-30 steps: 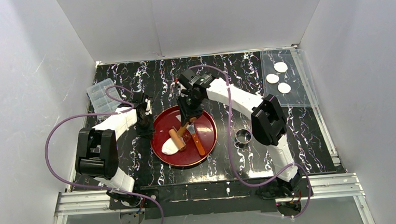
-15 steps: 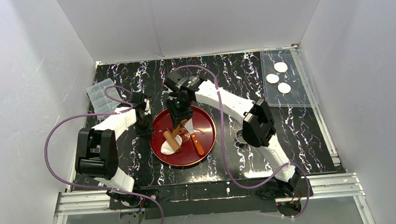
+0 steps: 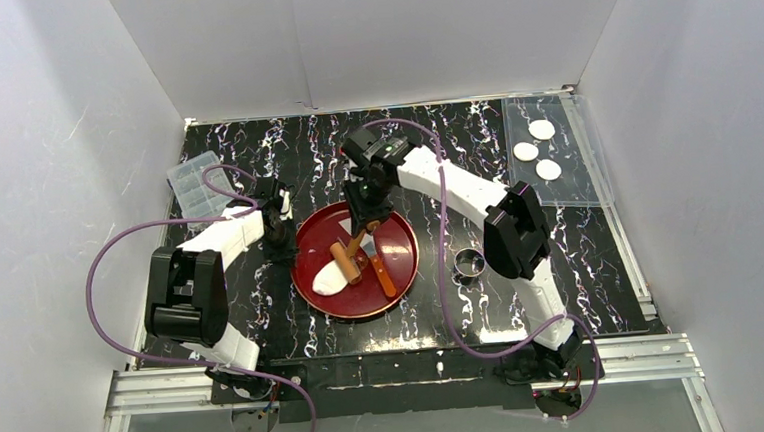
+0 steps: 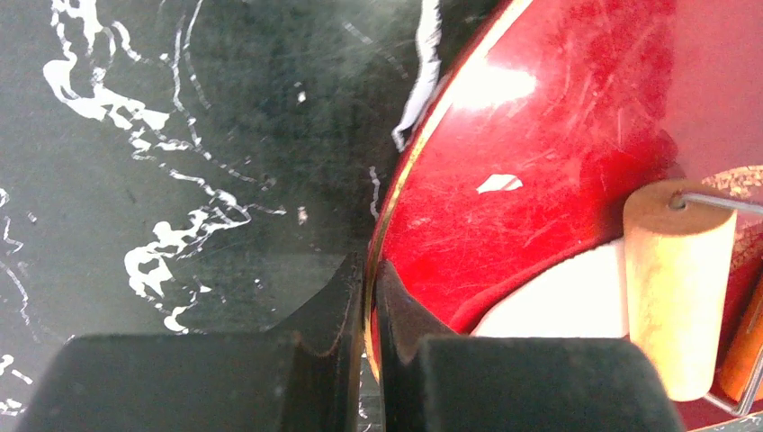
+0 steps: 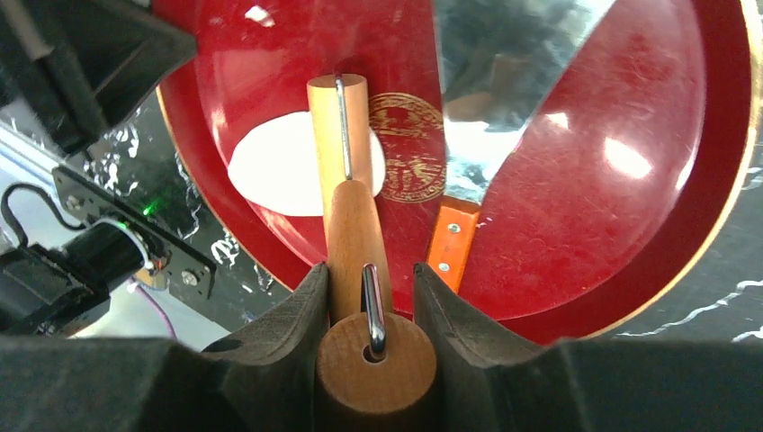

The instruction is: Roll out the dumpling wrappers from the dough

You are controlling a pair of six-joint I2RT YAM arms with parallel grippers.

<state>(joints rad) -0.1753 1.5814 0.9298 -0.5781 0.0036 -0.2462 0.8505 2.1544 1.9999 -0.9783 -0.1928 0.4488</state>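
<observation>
The right jaws are closing about halfway round the darker handle of a pale wooden rolling pin with a wire frame (image 5: 355, 225), gripping it from both sides. The pin's roller is lying across one end of the dough (image 5: 270, 166), a flattened white oval that is sitting on the left part of a round red lacquered plate (image 5: 612, 207). Just beside the pin, a scraper with a metal blade and an orange handle (image 5: 490, 135) is resting on the same plate.

The left jaws are pinching fully together on the plate's left rim, one finger standing outside on the black white-veined table (image 3: 581, 254) and the other inside the plate.

Three dumpling wrappers (image 3: 525, 151), small round white discs, are lying apart from one another on a clear plastic sheet (image 3: 567, 114) at the table's far right corner. A small metal ring (image 3: 469, 264) is standing right of the plate, and a clear plastic box (image 3: 199, 183) is sitting at the far left.
</observation>
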